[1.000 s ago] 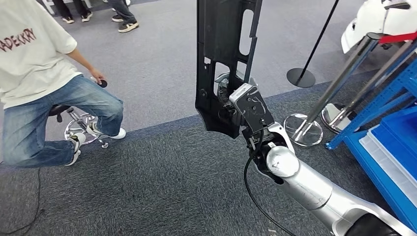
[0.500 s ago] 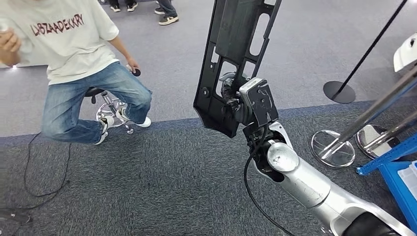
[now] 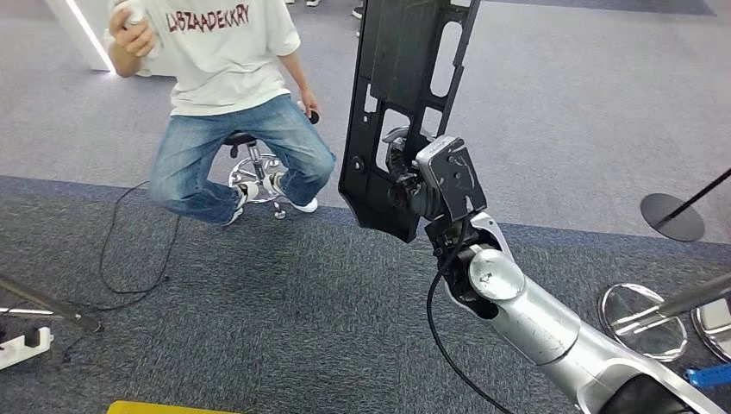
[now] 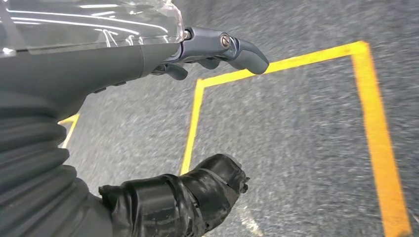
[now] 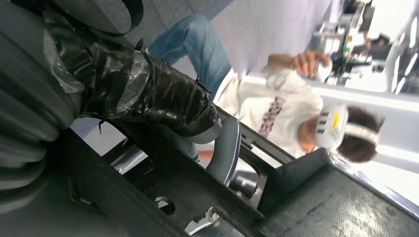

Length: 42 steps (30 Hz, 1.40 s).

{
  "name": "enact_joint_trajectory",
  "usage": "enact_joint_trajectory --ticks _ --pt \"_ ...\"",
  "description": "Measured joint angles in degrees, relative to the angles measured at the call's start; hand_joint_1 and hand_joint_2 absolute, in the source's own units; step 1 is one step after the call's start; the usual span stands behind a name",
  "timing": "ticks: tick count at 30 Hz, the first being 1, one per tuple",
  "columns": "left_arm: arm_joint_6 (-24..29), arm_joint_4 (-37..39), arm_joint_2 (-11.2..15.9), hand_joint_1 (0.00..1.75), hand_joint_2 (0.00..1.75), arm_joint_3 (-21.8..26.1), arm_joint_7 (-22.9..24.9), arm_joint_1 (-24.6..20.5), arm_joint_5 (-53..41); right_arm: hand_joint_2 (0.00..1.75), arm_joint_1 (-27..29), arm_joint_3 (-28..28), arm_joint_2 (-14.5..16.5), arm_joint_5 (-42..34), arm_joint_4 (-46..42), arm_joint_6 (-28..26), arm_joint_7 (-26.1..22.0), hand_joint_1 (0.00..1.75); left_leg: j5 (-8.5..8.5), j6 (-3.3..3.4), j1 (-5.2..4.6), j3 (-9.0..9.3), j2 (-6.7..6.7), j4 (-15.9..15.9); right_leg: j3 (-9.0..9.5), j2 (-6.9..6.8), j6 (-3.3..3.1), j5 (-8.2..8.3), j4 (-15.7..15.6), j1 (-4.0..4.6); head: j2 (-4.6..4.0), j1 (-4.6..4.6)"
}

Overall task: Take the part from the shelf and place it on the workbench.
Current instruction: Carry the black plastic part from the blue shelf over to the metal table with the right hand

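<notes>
Holding a long black part (image 3: pixel 403 112) upright above the carpet, the right hand (image 3: pixel 412 177) grips it near its lower end, fingers threaded through one of the cut-out slots. The part is a flat moulded panel with several elongated openings; its upper end runs out of the head view at the top. In the right wrist view the taped thumb (image 5: pixel 148 98) presses across a rib of the same part (image 5: pixel 197 192), with a grey finger (image 5: pixel 225 150) curled behind the rib.

The left hand (image 4: pixel 163 148) hangs over grey floor (image 4: pixel 296 138) marked with yellow tape lines (image 4: pixel 375 128); its fingers (image 4: pixel 232 47) and thumb are apart and hold nothing.

Far left of the part, a person (image 3: pixel 228 95) in a white printed shirt and blue jeans sits on a stool (image 3: pixel 250 168), one arm raised with a pale object in the hand. A black cable (image 3: pixel 129 250) loops across the dark carpet (image 3: pixel 284 328) on the near left. At the right stand chrome post bases (image 3: pixel 642 319) and, farther off, a black round base (image 3: pixel 672 216).
</notes>
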Motion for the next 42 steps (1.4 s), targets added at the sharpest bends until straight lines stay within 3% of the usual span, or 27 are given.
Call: enact_joint_trajectory --ticks 1,3,4,6,7,8,10,12,13,14,16,18,19,21,23,25,27,28,29,30,32,34,36,37,39,41,42 --pt "-0.01 0.0 -0.09 0.0 1.75 0.01 -0.03 0.06 -0.03 1.75 -0.05 -0.01 0.0 -0.01 0.03 0.01 -0.01 1.75 -0.2 -0.1 -0.07 0.13 -0.86 0.13 1.21 1.47 -0.38 2.23 -3.75 -0.01 0.0 -0.02" --pt "-0.02 0.0 -0.25 0.0 1.75 0.02 -0.09 0.11 -0.09 1.75 -0.17 -0.02 0.0 -0.02 0.05 0.01 -0.05 1.75 -0.48 -0.51 0.02 -0.07 -2.43 0.43 3.3 3.8 -0.68 4.27 -9.13 -0.05 0.0 -0.03" --pt "-0.02 0.0 -0.31 0.0 1.75 0.03 -0.12 0.12 -0.12 1.75 -0.21 -0.03 0.0 -0.04 0.07 0.01 -0.06 1.75 -0.5 -0.84 0.16 -0.28 -3.17 0.43 3.72 4.1 -0.76 4.09 -9.95 0.02 0.0 -0.03" --pt "-0.02 0.0 -0.26 0.0 1.75 0.08 -0.16 0.26 -0.14 1.75 -0.3 -0.03 0.1 -0.08 0.04 0.01 -0.08 1.75 -0.5 -1.5 0.44 -0.55 -4.22 0.33 4.36 2.66 -0.98 3.99 -10.59 0.02 0.0 -0.03" --pt "-0.01 0.0 -0.26 0.0 1.75 0.1 -0.18 0.37 -0.14 1.75 -0.36 -0.02 0.18 -0.1 0.03 0.0 -0.09 1.75 -0.77 -1.85 0.32 -0.78 -3.12 0.79 4.82 1.85 -1.26 3.96 -10.91 -0.11 0.0 -0.09" --pt "-0.01 0.0 -0.27 0.0 1.75 0.12 -0.19 0.4 -0.15 1.75 -0.44 -0.02 0.26 -0.1 0.01 -0.01 -0.1 1.75 -1.47 -2.14 0.17 -1.47 -1.19 2.19 5.32 0.99 -1.57 3.92 -11.28 -0.23 0.0 -0.38" --pt "-0.01 0.0 -0.36 0.0 1.75 0.13 -0.25 0.27 -0.18 1.75 -0.56 -0.03 0.32 -0.12 -0.01 -0.03 -0.12 1.75 -4.02 -2.75 0.17 -4.6 3.44 8.13 6.16 -0.74 -2.19 3.59 -11.64 -0.14 0.0 -0.83" --pt "-0.01 0.0 -0.37 0.0 1.75 0.13 -0.3 0.1 -0.19 1.75 -0.57 -0.03 0.32 -0.15 0.0 -0.04 -0.13 1.75 -5.76 -3.3 0.7 -8.34 4.92 14.41 6.68 -2.58 -2.43 3.08 -11.63 0.01 0.0 -0.96" --pt "0.0 0.0 -0.37 0.0 1.75 0.13 -0.32 0.12 -0.19 1.75 -0.54 -0.03 0.33 -0.17 0.01 -0.04 -0.12 1.75 -5.28 -3.56 0.94 -9.04 5.13 15.21 6.95 -3.46 -2.35 2.79 -11.6 0.0 0.0 -0.98" --pt "0.0 0.0 -0.36 0.0 1.75 0.13 -0.32 0.16 -0.19 1.75 -0.53 -0.04 0.33 -0.19 0.01 -0.04 -0.1 1.75 -4.01 -3.77 1.14 -8.7 5.33 14.11 7.24 -4.23 -2.22 2.5 -11.55 -0.07 0.0 -0.98" --pt "-0.01 0.0 -0.36 0.0 1.75 0.13 -0.32 0.18 -0.26 1.75 -0.58 -0.04 0.33 -0.21 0.01 -0.08 -0.12 1.75 -0.27 -4.03 1.18 -5.11 7.42 6.78 7.9 -5.68 -1.69 1.75 -11.3 -0.15 0.0 -1.01" --pt "-0.02 0.0 -0.37 0.0 1.75 0.14 -0.32 -0.02 -0.46 1.75 -0.73 -0.04 0.33 -0.28 -0.01 -0.14 -0.18 1.75 1.42 -3.48 0.75 -2.3 9.39 1.23 8.28 -6.93 -0.94 1.01 -11.02 0.17 0.0 -0.96" --pt "-0.02 0.0 -0.37 0.0 1.75 0.16 -0.32 -0.11 -0.55 1.75 -0.78 -0.04 0.33 -0.36 0.0 -0.2 -0.21 1.75 1.18 -3.04 0.46 -2.09 9.54 0.58 8.42 -7.5 -0.57 0.79 -11.06 0.4 0.0 -0.82" --pt "-0.02 0.0 -0.37 0.0 1.75 0.26 -0.27 -0.08 -0.6 1.75 -0.81 -0.04 0.45 -0.53 0.0 -0.27 -0.27 1.75 1.11 -2.03 0.38 -2.08 7.96 0.41 8.8 -8.44 0.15 0.43 -11.37 0.43 0.0 -0.53" --pt "-0.01 0.01 -0.37 0.0 1.75 0.41 -0.14 0.08 -0.61 1.75 -0.85 -0.04 0.56 -0.63 0.05 -0.34 -0.3 1.75 1.2 -1.31 0.55 -1.63 6.48 -0.17 8.53 -6.35 0.67 -0.87 -9.92 0.11 0.0 -0.23" --pt "0.0 0.01 -0.37 0.0 1.75 0.55 0.03 0.03 -0.62 1.75 -0.82 -0.04 0.53 -0.69 0.13 -0.4 -0.37 1.75 1.25 -0.73 0.65 -1.31 5.14 -0.48 5.63 -2.62 0.72 -3.73 -3.91 -0.03 0.0 0.17" --pt "0.0 0.01 -0.35 0.0 1.75 0.79 0.21 -0.17 -0.63 1.75 -0.47 -0.04 0.5 -0.69 0.16 -0.43 -0.43 1.75 1.14 -0.31 0.56 -1.28 3.57 -0.37 1.33 -1.17 0.66 -5.88 3.27 -0.02 0.0 0.3" --pt "0.0 0.01 -0.34 0.0 1.75 0.91 0.28 -0.26 -0.66 1.75 -0.23 -0.04 0.5 -0.69 0.18 -0.41 -0.43 1.75 1.05 -0.24 0.51 -1.26 2.65 -0.28 -0.02 -1.0 0.68 -5.66 4.86 -0.05 0.0 0.31" --pt "0.0 0.0 -0.34 0.0 1.75 0.99 0.35 -0.31 -0.69 1.75 -0.05 -0.04 0.5 -0.69 0.19 -0.39 -0.43 1.75 0.96 -0.25 0.51 -1.25 1.7 -0.11 -0.28 -0.9 0.68 -4.26 4.07 -0.14 0.0 0.32" --pt "0.0 0.0 -0.34 0.0 1.75 1.02 0.38 -0.3 -0.73 1.75 0.05 -0.04 0.5 -0.69 0.19 -0.37 -0.43 1.75 0.83 -0.36 0.56 -1.24 0.74 0.12 0.44 -0.57 0.69 -2.05 1.31 -0.3 0.0 0.34" --pt "0.0 0.01 -0.36 0.0 1.75 1.04 0.41 -0.16 -0.79 1.75 0.04 -0.04 0.44 -0.7 0.21 -0.34 -0.43 1.75 0.46 -0.84 0.64 -1.53 -0.94 0.83 2.92 1.92 0.69 1.63 -5.87 -0.79 0.0 0.36" --pt "0.0 0.02 -0.36 0.0 1.75 1.05 0.45 -0.09 -0.8 1.75 0.05 -0.04 0.37 -0.71 0.23 -0.33 -0.4 1.75 0.39 -1.6 0.76 -2.09 -2.35 1.18 4.22 3.72 0.52 2.47 -9.11 -0.87 0.0 0.35" --pt "0.0 0.02 -0.35 0.0 1.75 1.09 0.49 -0.02 -0.81 1.75 0.06 -0.04 0.36 -0.73 0.23 -0.25 -0.36 1.75 0.7 -2.41 1.03 -2.4 -3.75 0.88 4.51 2.76 -0.05 2.44 -9.31 -0.54 0.0 0.32" --pt "0.0 0.02 -0.34 0.0 1.75 1.1 0.51 0.1 -0.81 1.75 -0.01 -0.04 0.36 -0.73 0.22 -0.21 -0.34 1.75 0.68 -2.68 1.09 -2.5 -3.53 0.93 4.77 1.95 -0.43 2.54 -9.56 -0.52 0.0 0.32" --pt "-0.01 0.02 -0.34 0.0 1.75 1.13 0.52 0.27 -0.81 1.75 -0.15 -0.04 0.34 -0.73 0.19 -0.16 -0.34 1.75 -0.73 -3.06 0.83 -3.67 -0.11 3.49 5.42 0.34 -1.28 2.69 -10.14 -0.63 0.0 -0.08" --pt "-0.02 0.02 -0.37 0.0 1.75 1.13 0.53 0.17 -0.81 1.75 -0.17 -0.04 0.32 -0.73 0.18 -0.15 -0.34 1.75 -3.89 -3.28 0.69 -7.03 4.09 10.41 5.83 -1.34 -1.88 2.6 -10.36 -0.28 0.0 -0.45" --pt "-0.02 0.02 -0.37 0.0 1.75 1.13 0.53 0.07 -0.81 1.75 -0.14 -0.04 0.32 -0.75 0.19 -0.15 -0.31 1.75 -5.12 -3.38 0.76 -8.83 4.85 13.88 5.9 -2.19 -2.02 2.51 -10.36 -0.09 0.0 -0.46"
